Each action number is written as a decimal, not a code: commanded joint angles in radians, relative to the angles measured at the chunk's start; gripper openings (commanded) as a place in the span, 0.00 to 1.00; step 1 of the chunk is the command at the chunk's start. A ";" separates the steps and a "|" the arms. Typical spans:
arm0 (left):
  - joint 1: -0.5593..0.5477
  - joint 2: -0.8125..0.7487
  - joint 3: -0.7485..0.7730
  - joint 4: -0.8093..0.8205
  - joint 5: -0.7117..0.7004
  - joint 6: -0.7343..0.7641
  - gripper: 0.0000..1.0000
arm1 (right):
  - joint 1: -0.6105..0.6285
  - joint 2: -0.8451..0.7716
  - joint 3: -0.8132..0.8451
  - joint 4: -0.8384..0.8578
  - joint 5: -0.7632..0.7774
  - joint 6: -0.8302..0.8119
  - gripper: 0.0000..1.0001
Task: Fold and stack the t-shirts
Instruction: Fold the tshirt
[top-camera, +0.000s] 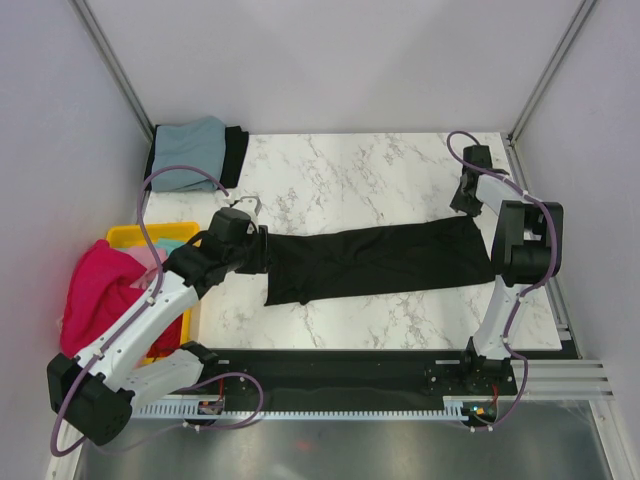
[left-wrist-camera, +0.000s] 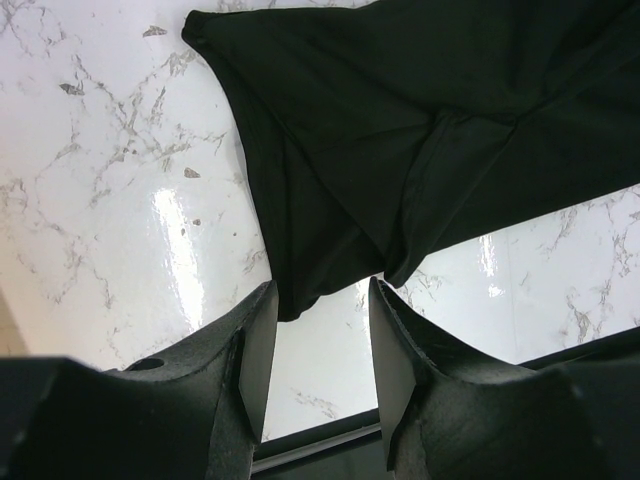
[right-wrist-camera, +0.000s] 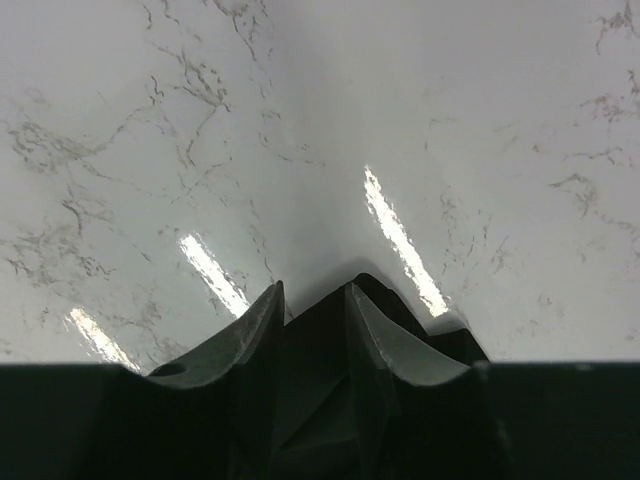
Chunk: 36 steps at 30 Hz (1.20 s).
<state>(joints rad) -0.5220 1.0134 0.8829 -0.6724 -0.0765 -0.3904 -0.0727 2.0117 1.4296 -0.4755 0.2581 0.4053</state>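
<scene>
The large black t-shirt (top-camera: 375, 260) lies as a long folded strip across the middle of the marble table. My left gripper (top-camera: 262, 250) hangs just above its left end. In the left wrist view it (left-wrist-camera: 322, 285) is open and empty, with the shirt's edge (left-wrist-camera: 400, 150) just beyond the fingertips (left-wrist-camera: 262, 310). My right gripper (top-camera: 466, 205) is at the strip's far right corner. In the right wrist view it (right-wrist-camera: 313, 290) is partly open, with black cloth (right-wrist-camera: 310, 340) between the jaws. A grey-blue shirt (top-camera: 188, 150) lies folded on a black one (top-camera: 234, 152) at the back left.
A yellow bin (top-camera: 125, 236) stands at the left edge, holding magenta (top-camera: 95, 295), pink (top-camera: 146, 258) and teal (top-camera: 170, 243) shirts that spill over it. White walls enclose the table on three sides. A black rail (top-camera: 350, 370) runs along the near edge.
</scene>
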 joint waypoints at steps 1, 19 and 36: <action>0.004 -0.021 -0.005 0.002 -0.014 0.042 0.49 | 0.010 -0.016 -0.009 0.000 0.010 -0.010 0.38; 0.004 -0.019 -0.005 0.000 -0.029 0.044 0.48 | 0.024 -0.185 -0.058 0.017 -0.029 0.010 0.00; 0.002 -0.012 -0.009 0.002 -0.005 0.041 0.46 | 0.027 -0.565 -0.441 0.003 0.067 0.036 0.01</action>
<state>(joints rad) -0.5220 1.0115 0.8814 -0.6758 -0.0784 -0.3855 -0.0475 1.5398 1.1172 -0.4915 0.2417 0.4023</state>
